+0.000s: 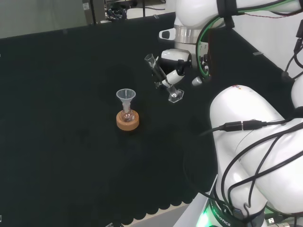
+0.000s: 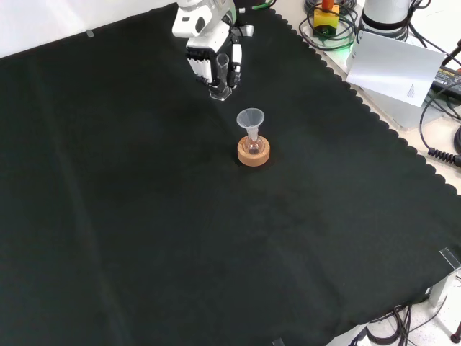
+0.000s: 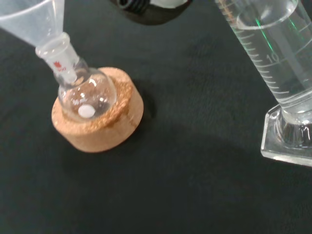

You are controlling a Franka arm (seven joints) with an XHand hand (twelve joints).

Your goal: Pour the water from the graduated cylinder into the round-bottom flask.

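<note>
Your hand [image 1: 174, 74] grips the tilted cylinder [image 1: 162, 79], fingers curled round its tube and hiding part of it. The flask [image 1: 127, 115], under a funnel [image 1: 126, 97], sits in a cork ring [image 1: 128, 122] nearby; water [image 3: 273, 53] shows in the cylinder, whose top is cut off in the wrist view.

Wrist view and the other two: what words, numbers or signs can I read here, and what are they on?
"10": beside the scale lines on the measuring cylinder, wrist view.
Red mark on the neck of the flask: too blurred to read.
Small mark on the white sheet of paper, front view: too small to read.
</note>
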